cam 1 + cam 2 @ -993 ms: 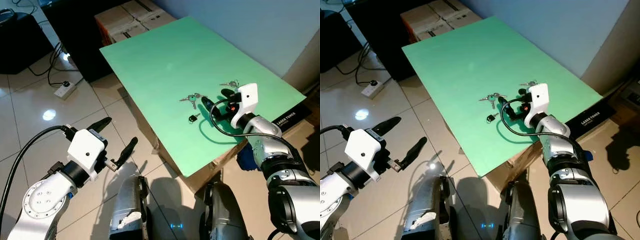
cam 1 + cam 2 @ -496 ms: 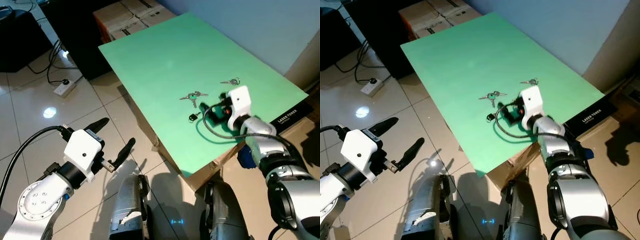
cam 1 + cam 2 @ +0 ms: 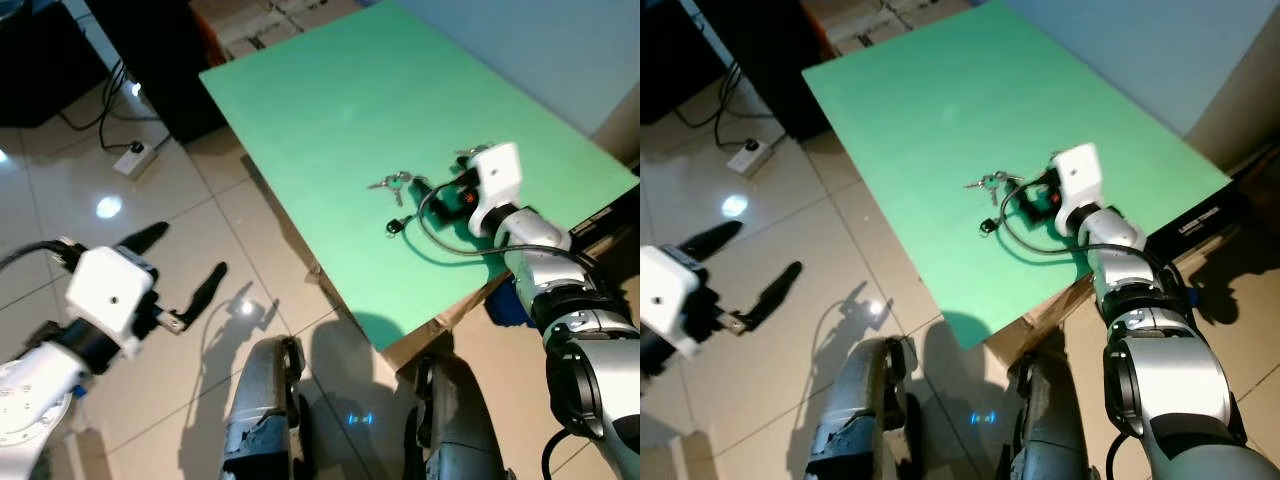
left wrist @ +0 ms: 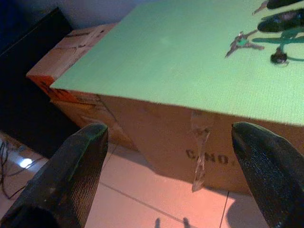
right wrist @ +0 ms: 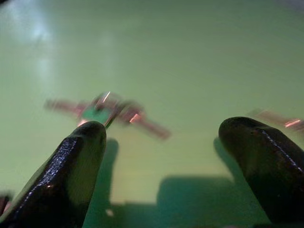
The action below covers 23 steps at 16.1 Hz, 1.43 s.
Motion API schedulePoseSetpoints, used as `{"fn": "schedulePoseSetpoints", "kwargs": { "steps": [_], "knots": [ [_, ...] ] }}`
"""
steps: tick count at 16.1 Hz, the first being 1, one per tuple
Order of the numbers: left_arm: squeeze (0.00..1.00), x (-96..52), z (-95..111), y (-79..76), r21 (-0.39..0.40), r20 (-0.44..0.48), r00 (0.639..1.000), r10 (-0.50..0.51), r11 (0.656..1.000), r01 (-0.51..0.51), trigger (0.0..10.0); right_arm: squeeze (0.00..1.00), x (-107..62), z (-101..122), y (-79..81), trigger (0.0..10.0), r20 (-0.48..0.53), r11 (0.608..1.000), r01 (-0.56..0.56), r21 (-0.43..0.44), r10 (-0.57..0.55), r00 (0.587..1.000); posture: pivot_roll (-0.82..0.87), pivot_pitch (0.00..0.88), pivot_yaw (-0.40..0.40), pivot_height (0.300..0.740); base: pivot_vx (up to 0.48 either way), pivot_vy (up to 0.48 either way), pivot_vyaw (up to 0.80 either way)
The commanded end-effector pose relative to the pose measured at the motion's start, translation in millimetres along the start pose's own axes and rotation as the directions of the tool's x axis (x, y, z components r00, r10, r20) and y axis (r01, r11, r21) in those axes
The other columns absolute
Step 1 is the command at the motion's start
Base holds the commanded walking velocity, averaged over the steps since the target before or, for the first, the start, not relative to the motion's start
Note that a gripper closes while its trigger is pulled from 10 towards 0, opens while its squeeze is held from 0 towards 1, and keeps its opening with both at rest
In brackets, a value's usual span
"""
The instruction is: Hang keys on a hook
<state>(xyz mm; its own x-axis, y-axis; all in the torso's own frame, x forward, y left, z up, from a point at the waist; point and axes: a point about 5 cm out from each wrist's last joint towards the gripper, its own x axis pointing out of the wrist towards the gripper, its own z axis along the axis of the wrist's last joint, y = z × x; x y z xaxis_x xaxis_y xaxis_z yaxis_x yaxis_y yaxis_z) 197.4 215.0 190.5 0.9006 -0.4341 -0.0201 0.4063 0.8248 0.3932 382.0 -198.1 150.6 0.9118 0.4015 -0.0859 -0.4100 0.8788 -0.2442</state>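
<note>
With the right gripper [image 5: 161,156] spread wide and low over the flat green table top [image 3: 330,110], best lowered squarely astride the silver key bunch with green tag [image 3: 392,182] just ahead, then closed. Nearby: small black fob [image 3: 394,226], apparently a second key, blurred. Left gripper [image 4: 171,156] open, idle off the table's edge.

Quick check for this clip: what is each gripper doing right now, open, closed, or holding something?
Left gripper: open, holding nothing, out over the floor beside the green table.
Right gripper: open, holding nothing, low over the table just short of the keys.
</note>
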Motion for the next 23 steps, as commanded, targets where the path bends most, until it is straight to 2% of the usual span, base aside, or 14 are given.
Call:
{"fn": "schedulePoseSetpoints", "kwargs": {
  "steps": [1,3,6,7,9,10,12,19,23],
  "knots": [
    [0.0,-9.0,4,3.8,0.006,-0.02,1.0,-0.015,1.0,0.015,10.0,0.0,3.7,-2,6.8,10.0,-0.047,0.998,-0.059,-0.02,0.058,0.997,0.36,0.32,0.133,0.601,0.0,0.0,0.0],
    [0.0,-13.4,7,0.4,-0.012,-0.025,0.998,-0.064,0.998,0.064,10.0,0.0,5.5,-1,8.8,10.0,-0.074,0.995,-0.085,-0.05,0.082,0.994,0.37,0.322,0.131,0.601,0.0,0.0,0.0],
    [0.0,-17.8,14,-18.0,-0.063,-0.012,0.983,-0.181,0.982,0.18,10.0,0.0,5.4,-1,8.1,10.0,-0.098,0.989,-0.112,-0.093,0.103,0.99,0.36,0.324,0.122,0.601,0.0,0.0,0.0],
    [0.0,-18.1,14,-20.0,-0.068,-0.012,0.981,-0.192,0.979,0.191,10.0,0.0,5.2,0,7.4,10.0,-0.097,0.989,-0.117,-0.095,0.108,0.989,0.36,0.324,0.121,0.601,0.0,0.0,0.0],
    [0.0,-17.0,13,-22.5,-0.072,-0.012,0.981,-0.193,0.979,0.192,10.0,0.0,0.6,-1,6.8,10.0,-0.122,0.967,-0.206,-0.15,0.189,0.974,0.34,0.324,0.11,0.601,0.0,0.0,0.0],
    [0.0,-16.0,13,-23.7,-0.076,-0.01,0.981,-0.193,0.978,0.192,10.0,0.0,-4.0,-4,7.8,10.0,-0.144,0.942,-0.28,-0.188,0.255,0.956,0.33,0.321,0.104,0.601,0.0,0.0,0.0],
    [0.0,-13.5,12,-25.6,-0.081,-0.003,0.982,-0.19,0.979,0.189,10.0,0.0,-10.1,-6,5.9,10.0,-0.149,0.919,-0.338,-0.203,0.312,0.938,0.31,0.316,0.093,0.601,0.0,0.0,0.0],
    [0.0,-2.9,8,-33.2,-0.1,0.024,0.983,-0.181,0.978,0.182,10.0,0.0,-26.4,-10,-4.3,10.0,-0.13,0.894,-0.392,-0.216,0.372,0.919,0.25,0.299,0.069,0.601,0.0,0.0,0.0],
    [0.0,2.4,6,-37.9,-0.106,0.041,0.985,-0.167,0.98,0.17,10.0,0.0,-29.6,-12,4.1,10.0,-0.087,0.869,-0.449,-0.209,0.441,0.893,0.23,0.277,0.05,0.601,0.0,0.0,0.0]
  ]
}}
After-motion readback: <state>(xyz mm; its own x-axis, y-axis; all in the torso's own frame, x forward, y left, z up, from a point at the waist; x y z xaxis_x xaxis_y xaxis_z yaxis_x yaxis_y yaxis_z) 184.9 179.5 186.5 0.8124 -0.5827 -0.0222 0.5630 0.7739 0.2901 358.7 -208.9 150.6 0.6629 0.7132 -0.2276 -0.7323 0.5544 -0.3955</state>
